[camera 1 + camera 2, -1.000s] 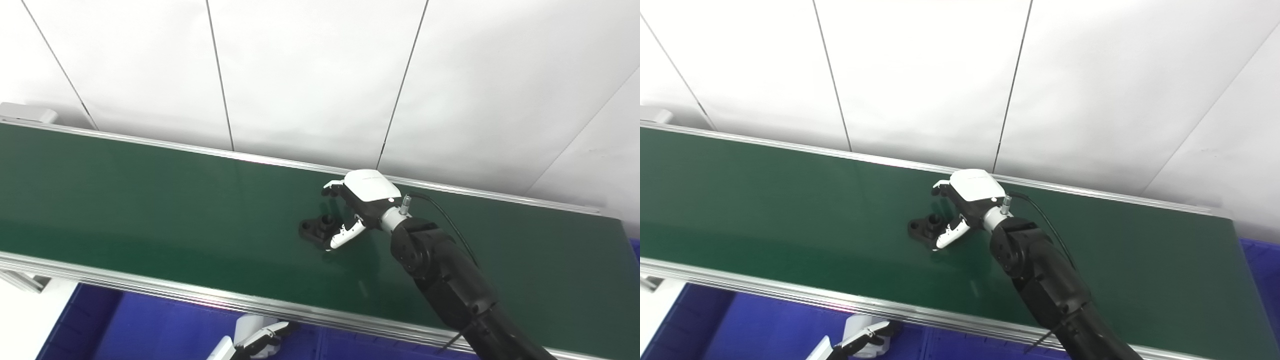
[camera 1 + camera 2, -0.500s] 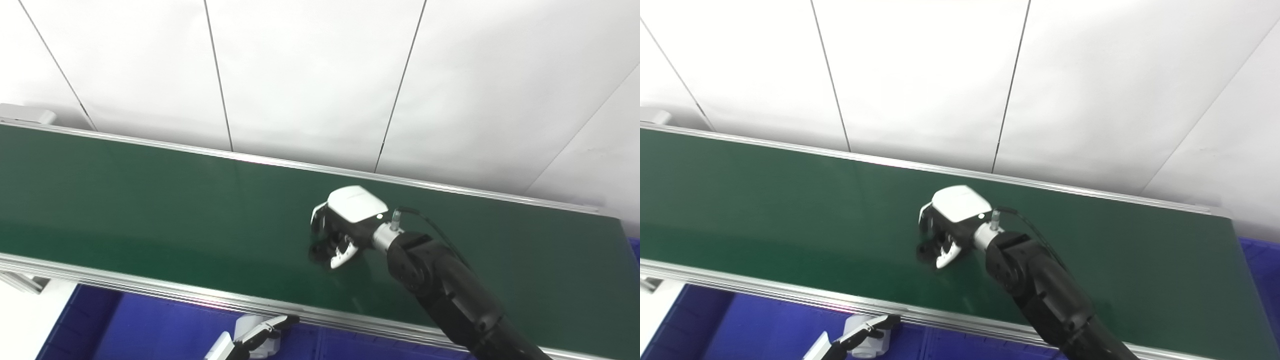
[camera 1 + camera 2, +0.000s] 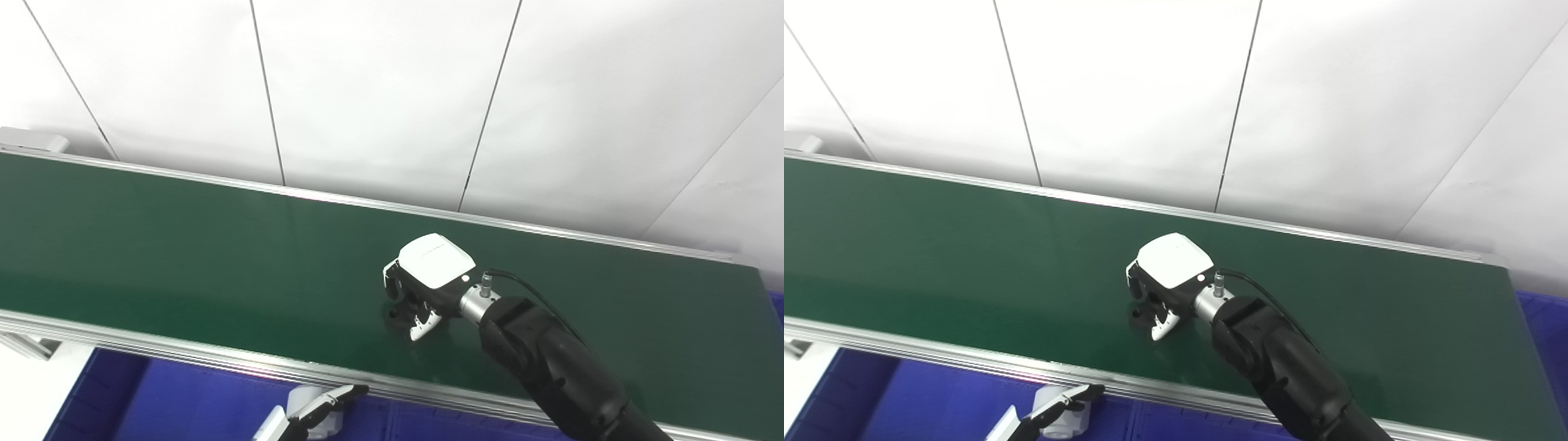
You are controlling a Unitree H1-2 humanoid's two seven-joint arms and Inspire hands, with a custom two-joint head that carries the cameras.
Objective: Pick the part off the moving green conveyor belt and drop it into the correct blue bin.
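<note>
My right hand sits low over the green conveyor belt, near its front half, with fingers curled down around a small black part. Only a dark sliver of the part shows below the fingers; the rest is hidden under the white back of the hand. The same grasp appears in the right eye view, where the right hand covers the part. My left hand waits low in front of the belt, over the blue bin, fingers apart and holding nothing.
The belt's metal front rail runs between the hands and the blue bin below. A second strip of blue bin shows at the far right. White wall panels stand behind the belt.
The right hand has come down and toward the front of the belt, and its fingers have closed over the black part, which earlier lay exposed just left of the open hand. The left hand barely moved.
</note>
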